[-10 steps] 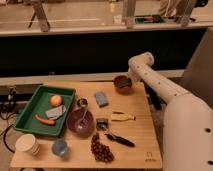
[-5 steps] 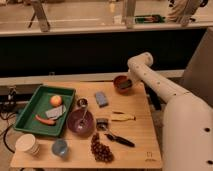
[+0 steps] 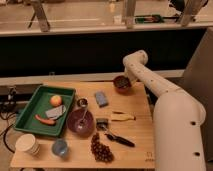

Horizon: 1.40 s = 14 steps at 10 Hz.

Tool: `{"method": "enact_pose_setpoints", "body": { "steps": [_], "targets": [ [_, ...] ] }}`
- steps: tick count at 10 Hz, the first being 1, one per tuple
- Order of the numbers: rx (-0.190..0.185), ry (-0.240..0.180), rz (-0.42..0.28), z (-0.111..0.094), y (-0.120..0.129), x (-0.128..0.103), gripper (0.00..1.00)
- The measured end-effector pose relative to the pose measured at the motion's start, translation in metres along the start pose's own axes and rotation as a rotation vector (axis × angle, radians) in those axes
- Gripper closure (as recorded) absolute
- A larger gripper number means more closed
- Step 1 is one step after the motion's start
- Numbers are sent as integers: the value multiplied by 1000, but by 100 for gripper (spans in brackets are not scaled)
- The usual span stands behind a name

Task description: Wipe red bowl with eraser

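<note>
Red bowl (image 3: 120,84) sits just under tool (image 3: 127,76), far rt.

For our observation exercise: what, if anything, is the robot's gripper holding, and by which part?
It cannot be told. The gripper is down over the red bowl at the far edge of the table, and a dark block shows there.

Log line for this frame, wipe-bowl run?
task: wipe red bowl | gripper: at right rim of red bowl | red bowl: back right of table | eraser: visible | purple bowl: apart, front-centre
</note>
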Motion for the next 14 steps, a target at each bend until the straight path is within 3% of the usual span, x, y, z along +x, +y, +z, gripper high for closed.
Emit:
{"method": "enact_pose_setpoints", "body": {
  "steps": [4,7,10,14],
  "targets": [
    [11,-1,5,4,-19,10,100],
    [5,-16,-1,8,-18,8,100],
    [-7,-32,-11,10,-9,-1,100],
    [-2,-32,5,-9,17,-2,100]
  ]
}}
